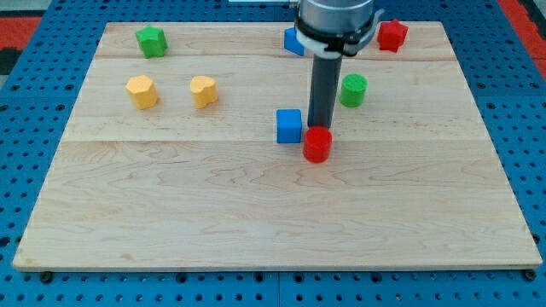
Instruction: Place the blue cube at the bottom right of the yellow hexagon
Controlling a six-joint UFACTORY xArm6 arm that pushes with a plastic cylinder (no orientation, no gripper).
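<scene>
The wooden board [273,205] carries all blocks loose; no containers are present. The arm ends in a plain rod with no pincer, so there is nothing to spread or press together. The tip [320,128] stands just behind the red cylinder [317,145], and the blue cube [289,125] lies immediately to the tip's left in the view. The yellow hexagon [142,91] sits well apart toward the view's left, with a second yellow block [203,90] between. The cube must therefore travel leftward.
</scene>
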